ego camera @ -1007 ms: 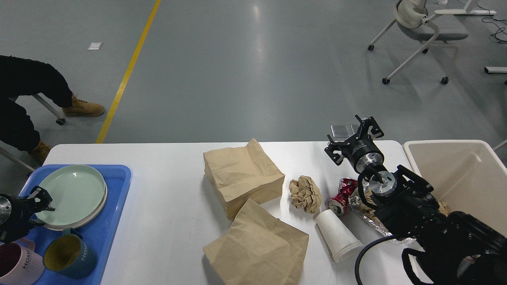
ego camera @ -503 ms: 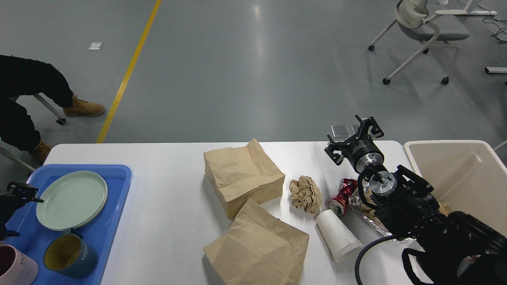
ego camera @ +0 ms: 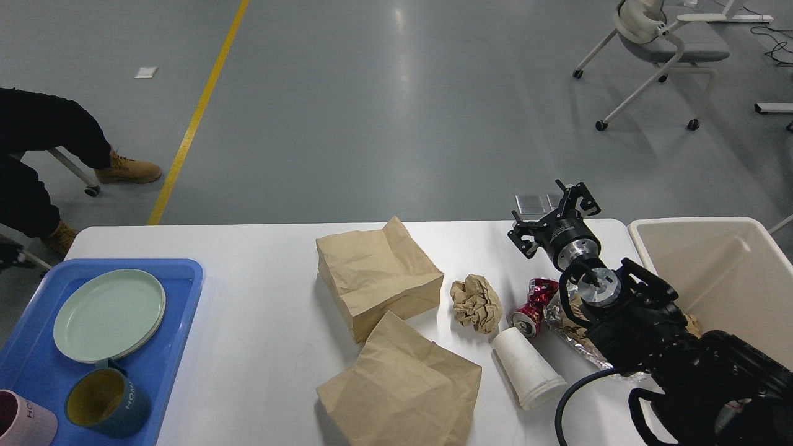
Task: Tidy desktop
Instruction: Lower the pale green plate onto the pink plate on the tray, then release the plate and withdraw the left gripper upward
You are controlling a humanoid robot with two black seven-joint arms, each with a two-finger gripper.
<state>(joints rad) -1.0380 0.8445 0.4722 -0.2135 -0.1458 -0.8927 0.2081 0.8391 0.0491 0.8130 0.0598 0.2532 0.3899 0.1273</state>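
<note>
Jaws of the right gripper [ego camera: 553, 212] stand spread, holding nothing, above the far right corner of the smooth white desktop [ego camera: 260, 322].

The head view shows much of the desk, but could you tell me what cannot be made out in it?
- Left gripper: out of frame.
- Foil wrapper: mostly behind the right arm.
- Pink mug: cut by the bottom-left corner.

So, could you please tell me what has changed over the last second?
The left gripper drew back from the green plate on the blue tray, leftward out of view, holding nothing. The right gripper, paper bags, crumpled paper, can and white cup stayed put.
</note>
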